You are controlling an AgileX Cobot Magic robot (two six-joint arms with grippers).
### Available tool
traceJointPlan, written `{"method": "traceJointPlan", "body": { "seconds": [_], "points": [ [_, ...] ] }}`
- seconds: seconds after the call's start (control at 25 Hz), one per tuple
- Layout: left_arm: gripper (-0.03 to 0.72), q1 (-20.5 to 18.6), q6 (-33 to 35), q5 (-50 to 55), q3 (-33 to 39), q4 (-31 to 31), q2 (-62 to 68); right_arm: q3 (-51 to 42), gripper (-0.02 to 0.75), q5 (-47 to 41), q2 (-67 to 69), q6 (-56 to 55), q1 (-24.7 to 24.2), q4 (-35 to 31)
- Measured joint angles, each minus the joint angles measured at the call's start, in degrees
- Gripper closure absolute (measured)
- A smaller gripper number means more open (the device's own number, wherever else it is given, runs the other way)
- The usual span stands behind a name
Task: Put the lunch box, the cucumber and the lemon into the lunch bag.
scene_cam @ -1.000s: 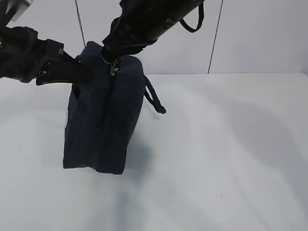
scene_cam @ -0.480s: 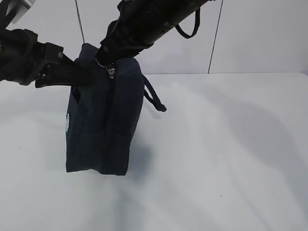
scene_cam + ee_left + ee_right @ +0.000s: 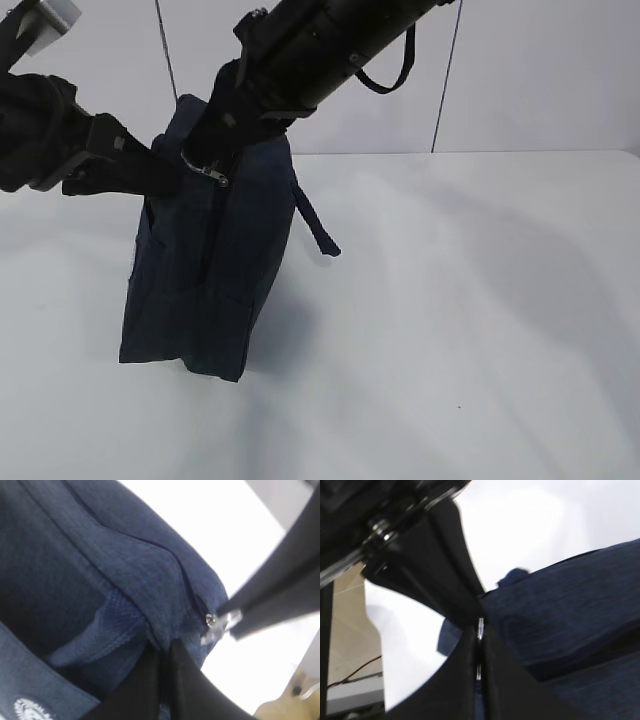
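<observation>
The dark navy lunch bag (image 3: 200, 270) stands upright on the white table, tilted a little. My left gripper (image 3: 168, 175) is shut on the fabric at the bag's top left corner (image 3: 162, 647). My right gripper (image 3: 205, 160) comes from above and is shut on the silver ring pull (image 3: 200, 170) of the top zipper; the ring shows as a thin silver strip between its fingers (image 3: 480, 627). The zipper slider (image 3: 212, 620) shows in the left wrist view. The lunch box, the cucumber and the lemon are out of view.
The white table (image 3: 470, 300) spreads to the right and in front of the bag. A strap handle (image 3: 315, 225) hangs off the bag's right side. A pale wall with vertical seams stands behind.
The right gripper has moved left and down along the bag's top with the ring pull. The bag's bottom has shifted left and the bag tilts more.
</observation>
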State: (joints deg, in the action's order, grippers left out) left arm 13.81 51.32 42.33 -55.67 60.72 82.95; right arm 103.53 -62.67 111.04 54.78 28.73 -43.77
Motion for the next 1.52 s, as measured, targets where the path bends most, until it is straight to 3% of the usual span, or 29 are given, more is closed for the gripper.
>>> {"method": "traceJointPlan", "body": {
  "seconds": [0.84, 1.52],
  "points": [
    [0.694, 0.00, 0.00, -1.85, 0.00, -1.79, -0.03, 0.12, 0.730, 12.87, 0.12, 0.73, 0.00, 2.26],
    [0.692, -0.10, 0.00, -2.60, 0.00, -1.69, -0.12, 0.12, 0.730, 12.31, 0.50, 2.72, 0.00, -0.82]
  ]
}}
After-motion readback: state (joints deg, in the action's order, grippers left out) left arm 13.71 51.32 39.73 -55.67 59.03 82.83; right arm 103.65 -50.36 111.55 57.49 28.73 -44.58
